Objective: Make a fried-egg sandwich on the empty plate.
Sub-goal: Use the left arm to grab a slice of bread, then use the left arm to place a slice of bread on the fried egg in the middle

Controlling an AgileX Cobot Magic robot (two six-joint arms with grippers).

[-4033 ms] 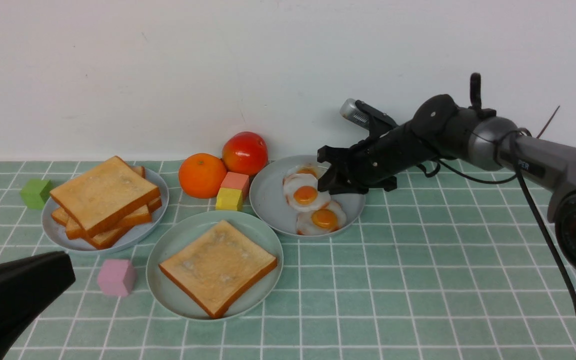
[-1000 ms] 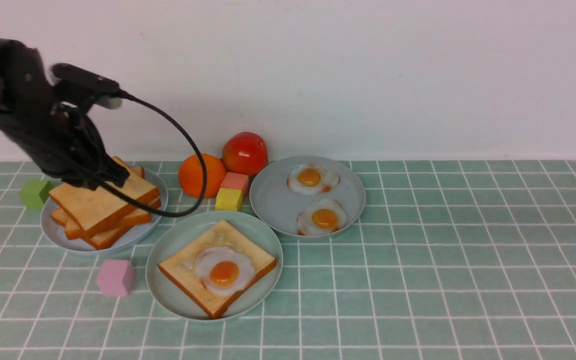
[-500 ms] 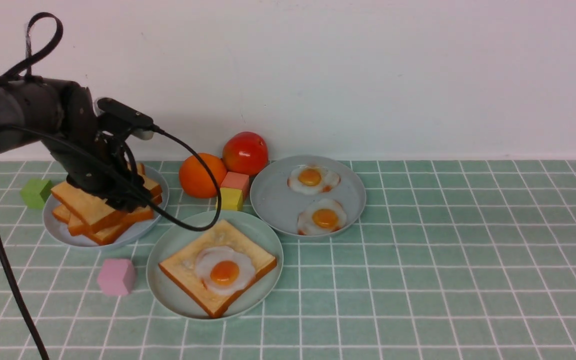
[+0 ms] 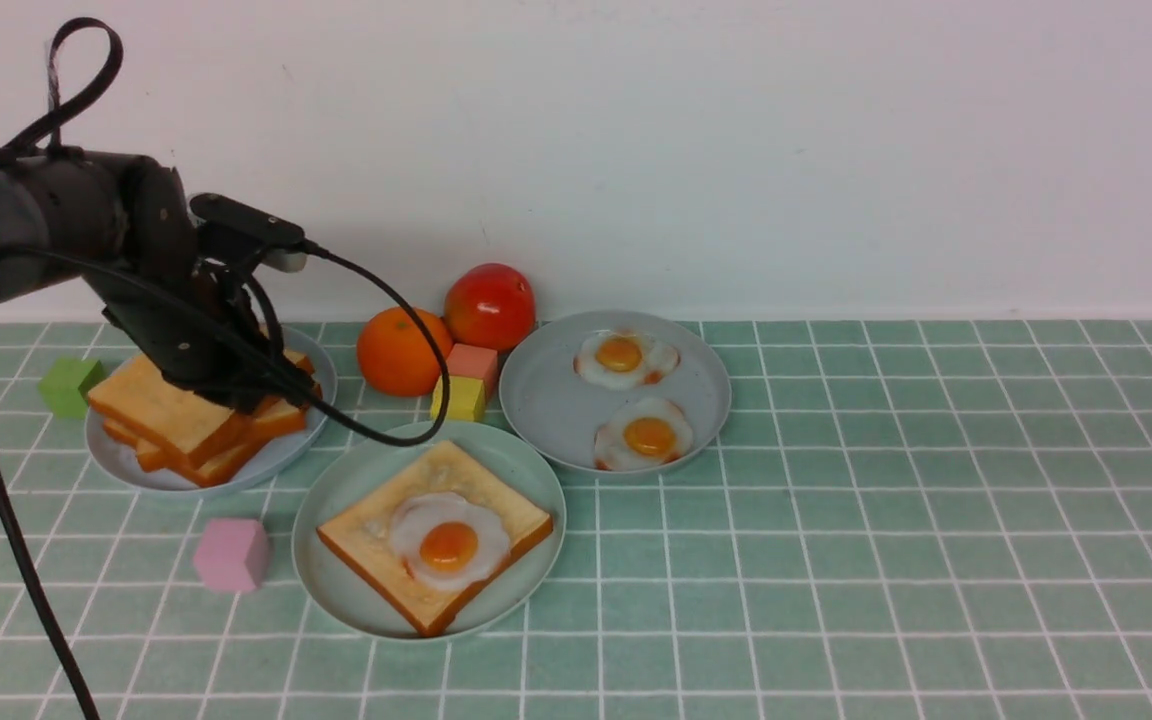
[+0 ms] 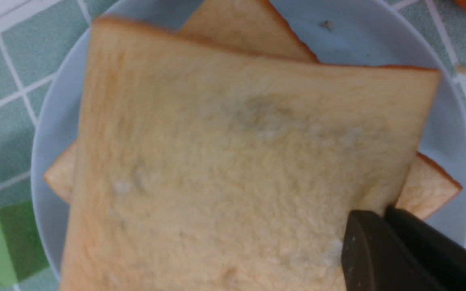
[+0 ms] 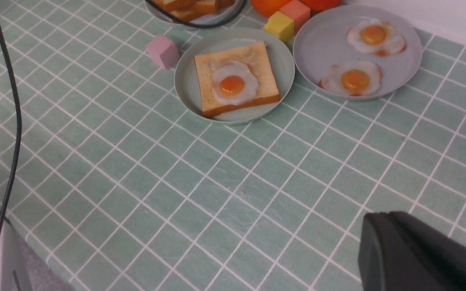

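Observation:
The mint-green plate (image 4: pixel 321 590) sits front centre and holds one toast slice (image 4: pixel 366 548) with a fried egg (image 4: pixel 448 540) on it; it also shows in the right wrist view (image 6: pixel 186 87). My left gripper (image 4: pixel 271 390) is shut on the right edge of the top toast slice (image 4: pixel 161 405) of the stack on the left grey-blue plate (image 4: pixel 126 465). In the left wrist view one finger (image 5: pixel 374 250) lies on that slice (image 5: pixel 233 161), whose gripped side is raised a little. My right gripper (image 6: pixel 382 226) is shut and empty, high over the tablecloth at the right.
A second grey-blue plate (image 4: pixel 546 400) holds two fried eggs (image 4: pixel 626 358) (image 4: pixel 648 435). An orange (image 4: pixel 396 350), a tomato (image 4: pixel 489 305), a salmon block (image 4: pixel 471 362) and a yellow block (image 4: pixel 458 398) stand behind the mint plate. A pink block (image 4: pixel 231 553) and a green block (image 4: pixel 69 385) lie at the left.
The right arm moved one egg onto the plated toast and withdrew to the right edge. The left arm came down onto the stack; the top slice has shifted left and risen slightly.

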